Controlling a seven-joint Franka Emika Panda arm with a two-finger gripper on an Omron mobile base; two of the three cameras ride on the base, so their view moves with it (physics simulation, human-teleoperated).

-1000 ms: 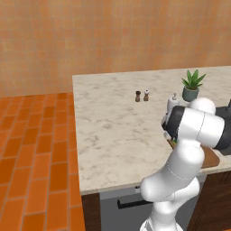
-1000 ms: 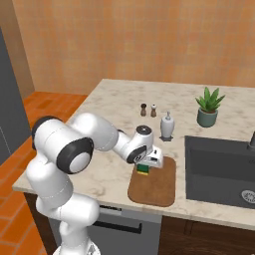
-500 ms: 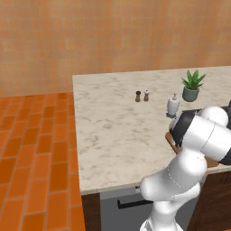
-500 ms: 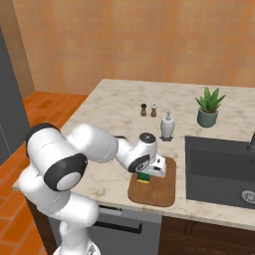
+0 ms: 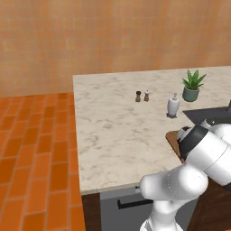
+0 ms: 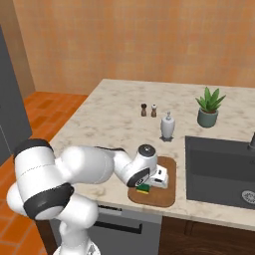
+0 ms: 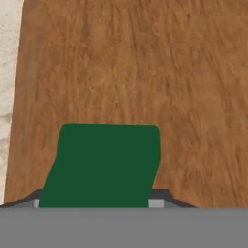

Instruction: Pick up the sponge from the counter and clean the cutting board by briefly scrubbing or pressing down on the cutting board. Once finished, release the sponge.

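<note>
Right base view: I see the arm bent low over the near edge of the table [image 6: 104, 124], with the fingers [image 6: 145, 188] pointing down onto the cutting board [image 6: 167, 191]. The sponge [image 6: 144, 189] sits directly under the hand, its green top and a sliver of yellow showing at the hand's lower edge, resting on the board's near-left part. The fingers are closed in on the sponge from either side, drawn about as narrow as the block is wide, so I read this as a grip on it.

Hand view: the sponge [image 7: 102, 164] lies between the two dark tips at the bottom edge, its dark green face toward the camera, with the brown grain of the cutting board [image 7: 145, 63] all around it. A strip of pale marble table [image 7: 8, 72] runs along the left edge, so the sponge is near that side of the board.

Left base view: the arm's white elbow covers most of the board; only a brown corner of the cutting board [image 5: 173, 139] shows beside it.

Farther back on the table stand two small shakers [image 6: 148, 110], a white bottle [image 6: 167, 127] and a potted plant [image 6: 209, 106]. The dark sink [image 6: 224, 172] lies just to the right of the board.
</note>
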